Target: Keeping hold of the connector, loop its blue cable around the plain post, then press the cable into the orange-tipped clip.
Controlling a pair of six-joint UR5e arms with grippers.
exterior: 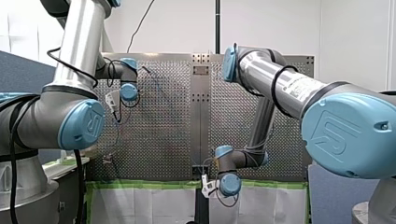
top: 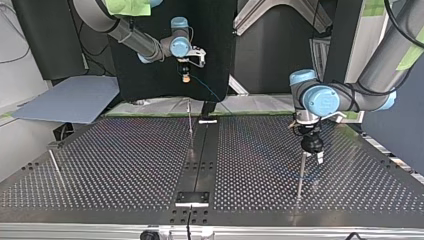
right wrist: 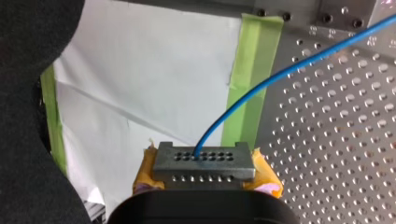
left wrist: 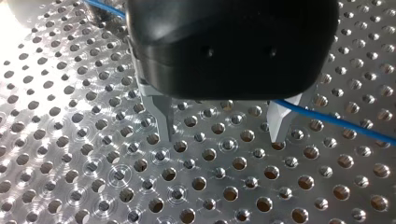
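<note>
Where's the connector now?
In the right wrist view, the connector is clamped in my right gripper, beyond the table's edge, over the white sheet beside green tape.

thin blue cable [right wrist: 261,86] runs from grey metal block connector [right wrist: 204,161], which has two rows of dark holes. my right gripper [right wrist: 205,173]: yellow pads [right wrist: 266,181]. my left gripper [left wrist: 223,135]: black body, silver fingers [left wrist: 166,116]. silver perforated table [left wrist: 93,163]: regular hole grid. green tape strip [right wrist: 247,84] along its edge, white paper sheet [right wrist: 154,79] beyond.
</note>
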